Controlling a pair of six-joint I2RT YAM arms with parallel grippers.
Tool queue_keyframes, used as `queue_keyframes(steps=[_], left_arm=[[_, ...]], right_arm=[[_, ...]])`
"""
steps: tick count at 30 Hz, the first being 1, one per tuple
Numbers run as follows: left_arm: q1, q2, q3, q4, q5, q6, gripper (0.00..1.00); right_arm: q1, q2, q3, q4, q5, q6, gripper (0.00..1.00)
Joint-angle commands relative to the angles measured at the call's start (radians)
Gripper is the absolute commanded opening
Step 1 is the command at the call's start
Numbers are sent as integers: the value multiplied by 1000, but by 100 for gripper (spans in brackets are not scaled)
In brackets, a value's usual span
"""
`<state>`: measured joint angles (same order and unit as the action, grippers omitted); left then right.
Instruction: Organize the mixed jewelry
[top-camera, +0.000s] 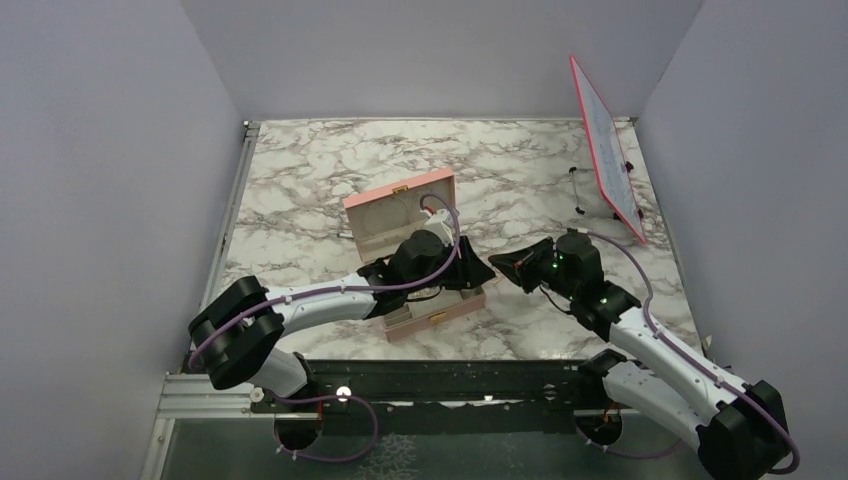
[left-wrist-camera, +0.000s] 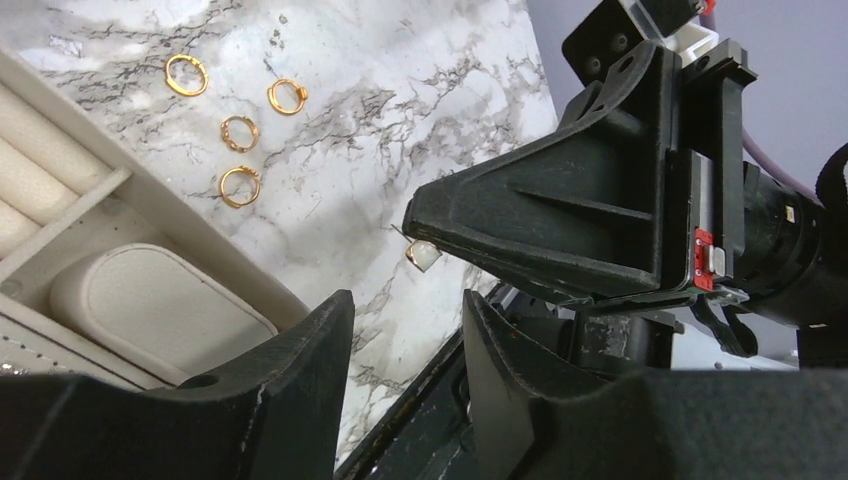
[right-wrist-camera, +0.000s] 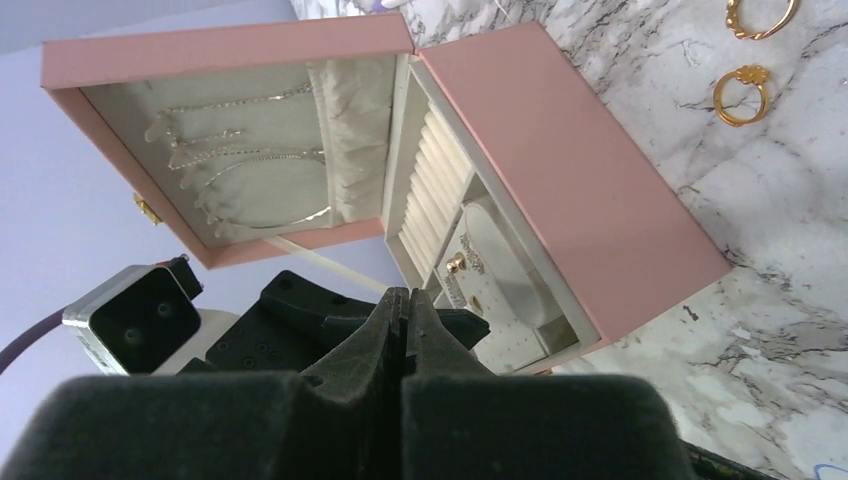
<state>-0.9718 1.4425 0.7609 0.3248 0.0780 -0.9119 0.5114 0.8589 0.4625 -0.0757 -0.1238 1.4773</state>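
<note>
Beside the box (right-wrist-camera: 570, 170), my right gripper (left-wrist-camera: 412, 222) is pinched shut on a tiny earring (left-wrist-camera: 421, 256) at its tip, and my left gripper (left-wrist-camera: 405, 340) hangs next to it with jaws apart, holding nothing. Four gold rings (left-wrist-camera: 240, 186) lie loose on the marble (left-wrist-camera: 400, 90) near the box. To do this well I should hold the pinch firm, carry the earring slowly over the rim, and release only when low inside, since so small a piece could bounce away.
</note>
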Motion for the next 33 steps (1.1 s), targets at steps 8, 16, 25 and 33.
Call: queue_keyframes(steps=[8,16,25,33], left_arm=[[-8,20,34,101,-24,68,43],[-8,30,44,113,-35,91,32],[-8,31,51,126,-50,124,26],[-8,45,56,128,-57,127,13]], right_arm=[[0,-35,-16,-16,40,70,2],[0,-35,-18,-14,29,71,2],[-1,-30,-25,-9,21,71,2],[-1,-32,-28,-7,16,70,2]])
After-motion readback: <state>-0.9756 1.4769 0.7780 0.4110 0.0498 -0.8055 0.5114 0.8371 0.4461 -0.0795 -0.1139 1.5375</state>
